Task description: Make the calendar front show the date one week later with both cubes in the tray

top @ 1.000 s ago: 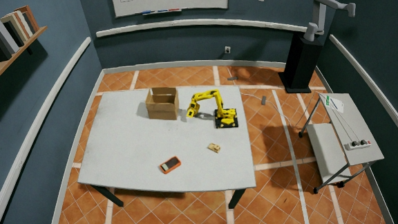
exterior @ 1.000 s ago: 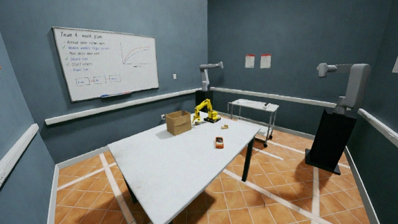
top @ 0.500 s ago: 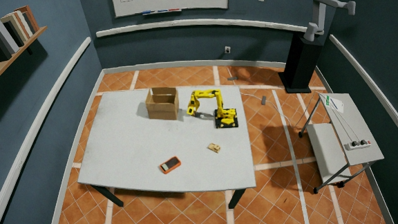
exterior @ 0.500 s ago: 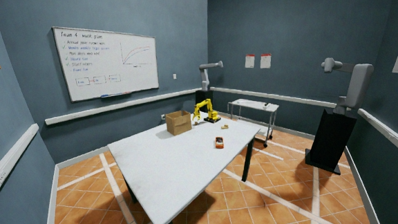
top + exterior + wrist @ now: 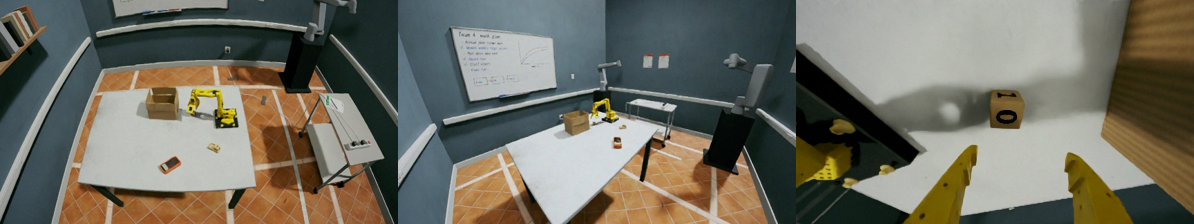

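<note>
Cube (image 5: 594, 123) (image 5: 1006, 109) lies loose on the tabletop (image 5: 138, 145) (image 5: 571, 155) (image 5: 946, 45), outside the calendar (image 5: 213, 146) (image 5: 621, 126); your tool (image 5: 192, 113) (image 5: 594, 117) (image 5: 1021, 159) stands open, empty. You've still to turn and seat it.

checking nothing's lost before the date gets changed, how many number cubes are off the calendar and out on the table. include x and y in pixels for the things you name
1: the cube (image 5: 1006, 111) on the table between the cardboard box (image 5: 164, 110) (image 5: 577, 124) (image 5: 1156, 100) and the robot's base (image 5: 218, 125) (image 5: 615, 121) (image 5: 851, 105). Others may be hidden.

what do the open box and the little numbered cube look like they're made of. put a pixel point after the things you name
Box (image 5: 163, 111) (image 5: 577, 124): probably matt cardboard, being brown with thin walls. Cube (image 5: 1006, 111): perhaps smooth wood, given its plain tan faces, though painted plastic is possible.
</note>
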Tool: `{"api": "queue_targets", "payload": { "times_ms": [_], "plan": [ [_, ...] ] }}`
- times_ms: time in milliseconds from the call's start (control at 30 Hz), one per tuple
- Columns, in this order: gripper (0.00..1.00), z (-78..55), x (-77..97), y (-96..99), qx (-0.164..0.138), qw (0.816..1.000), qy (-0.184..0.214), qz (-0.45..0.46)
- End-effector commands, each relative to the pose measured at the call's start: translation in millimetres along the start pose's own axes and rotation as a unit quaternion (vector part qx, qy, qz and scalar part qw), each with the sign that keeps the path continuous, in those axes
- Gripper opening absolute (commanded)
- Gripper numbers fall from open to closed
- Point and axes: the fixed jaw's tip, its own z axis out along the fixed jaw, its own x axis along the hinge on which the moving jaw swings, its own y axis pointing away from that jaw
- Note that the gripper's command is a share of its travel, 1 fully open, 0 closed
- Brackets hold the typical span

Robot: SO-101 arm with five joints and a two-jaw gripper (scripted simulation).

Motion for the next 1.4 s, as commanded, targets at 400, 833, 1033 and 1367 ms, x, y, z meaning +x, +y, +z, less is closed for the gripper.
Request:
{"api": "queue_targets", "payload": {
  "times_ms": [400, 833, 1033, 1367],
  "plan": [
    [0.36, -5.0, 1.7, -2.1, 0.01, 1.0, -0.003, 0.001],
    [0.35, -38.6, 0.0, -11.3, 0.102, 0.995, -0.02, 0.001],
    [0.35, -61.4, -0.5, -14.0, 0.162, 0.986, -0.032, 0.001],
    [0.35, -95.5, -0.2, -12.7, 0.25, 0.967, -0.049, 0.001]
  ]
}}
